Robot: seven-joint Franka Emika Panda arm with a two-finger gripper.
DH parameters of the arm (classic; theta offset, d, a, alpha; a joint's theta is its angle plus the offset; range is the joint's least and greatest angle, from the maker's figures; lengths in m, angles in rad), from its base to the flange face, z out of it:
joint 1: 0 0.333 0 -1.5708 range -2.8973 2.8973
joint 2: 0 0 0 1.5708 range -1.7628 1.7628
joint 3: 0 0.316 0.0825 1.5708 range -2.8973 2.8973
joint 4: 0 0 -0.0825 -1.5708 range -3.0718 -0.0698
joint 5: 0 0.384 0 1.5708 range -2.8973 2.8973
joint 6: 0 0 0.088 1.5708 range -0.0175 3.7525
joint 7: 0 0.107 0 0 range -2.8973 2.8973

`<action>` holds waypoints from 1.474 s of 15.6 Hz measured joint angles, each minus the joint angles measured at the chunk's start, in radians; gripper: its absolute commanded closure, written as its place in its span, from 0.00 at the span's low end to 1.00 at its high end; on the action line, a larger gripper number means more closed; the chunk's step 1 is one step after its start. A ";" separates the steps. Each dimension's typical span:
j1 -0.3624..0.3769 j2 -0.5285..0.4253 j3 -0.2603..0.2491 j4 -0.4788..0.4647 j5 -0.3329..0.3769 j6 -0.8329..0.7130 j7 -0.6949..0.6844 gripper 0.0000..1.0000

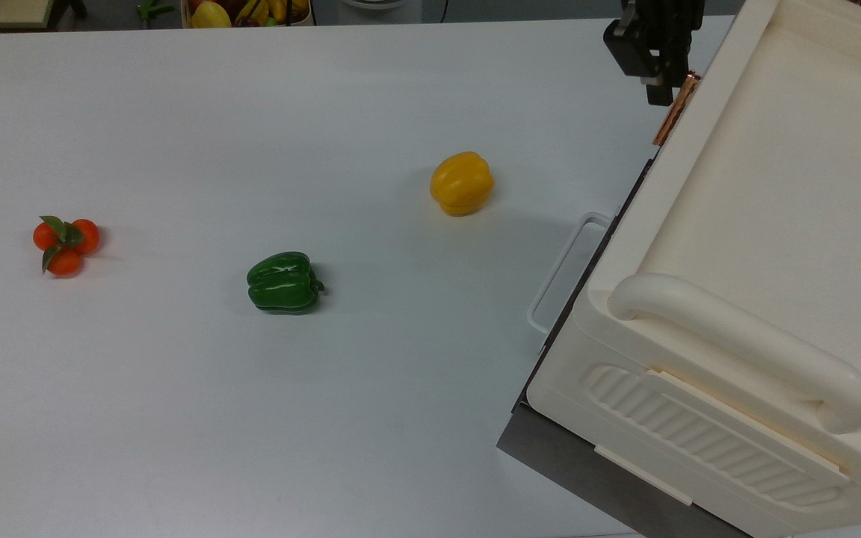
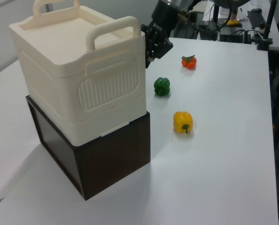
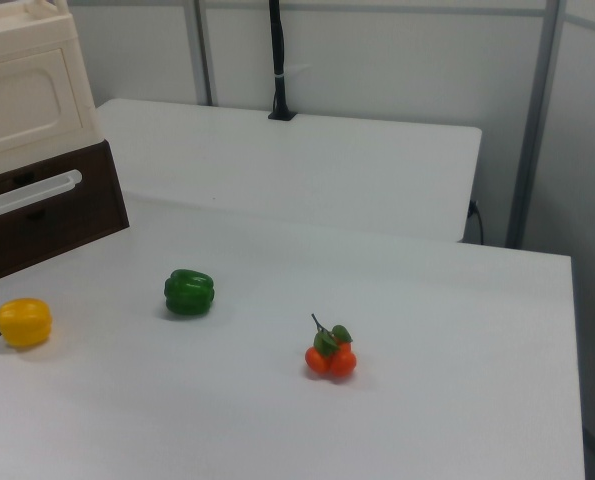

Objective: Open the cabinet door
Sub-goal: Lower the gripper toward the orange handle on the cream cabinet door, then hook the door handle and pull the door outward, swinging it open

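gripper (image 1: 658, 93) at cabinet door (image 3: 22, 100) edge by copper handle (image 1: 676, 110).

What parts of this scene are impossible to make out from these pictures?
- Whether the gripper touches the copper handle: in the top view they overlap; in the left view the cabinet's corner hides the fingertips.
- The cabinet door: cut off by the right view's left edge, handle end unseen.
- Items in the basket: cropped by the top view's upper edge.
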 measured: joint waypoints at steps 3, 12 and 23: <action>0.001 0.007 0.008 0.000 -0.001 0.016 0.000 1.00; -0.002 0.005 0.008 0.000 0.001 0.008 0.019 1.00; -0.104 -0.063 0.005 -0.001 0.000 -0.233 0.019 1.00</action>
